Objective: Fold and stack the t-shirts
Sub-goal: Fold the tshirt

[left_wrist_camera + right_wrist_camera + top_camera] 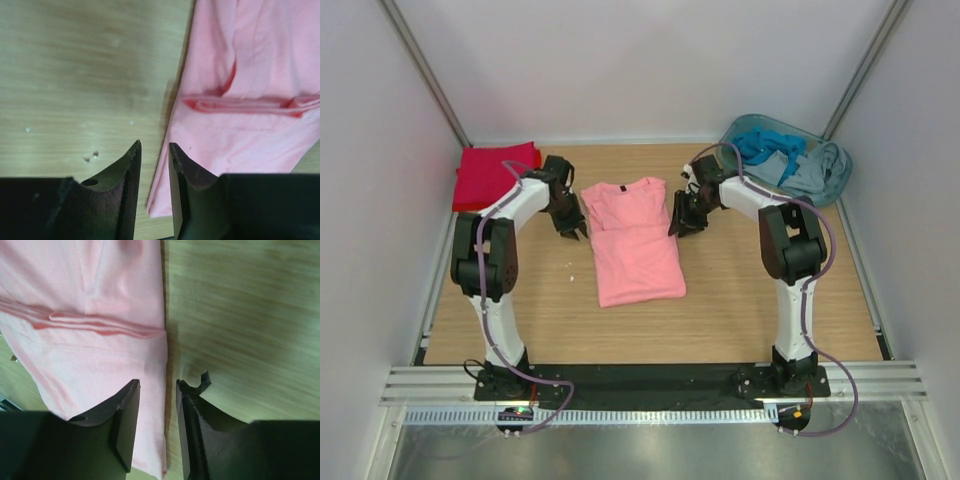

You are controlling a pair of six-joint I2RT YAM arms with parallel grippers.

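The salmon-pink t-shirt [635, 240] has a hand at each long edge. The left hand [154, 145] hangs over the shirt's left border, its jaws a little apart with nothing between them. The right hand [157, 382] mirrors it on the right border, likewise parted and empty. Both sit low, close above the cloth, level with a crosswise hem edge where the shirt's lower part has been folded up to about a third of the way down from the collar.

The shirt lies flat in the middle of the surface [750, 300], collar away from the arms. Its sleeves are tucked in, so it reads as a long rectangle. The likely step is the lengthwise fold.

To do it well, each hand should pinch every layer at its edge, not just the top one, and take matching points so the fold line runs square. Both should lift just enough to clear the cloth and travel together at one pace. The hem edge may need smoothing first, or it could be creased inside the fold.

The red t-shirt [492, 172] lies folded at the far left corner, seemingly where the stack belongs. A bin [775, 117] of blue and grey cloth stands far right.
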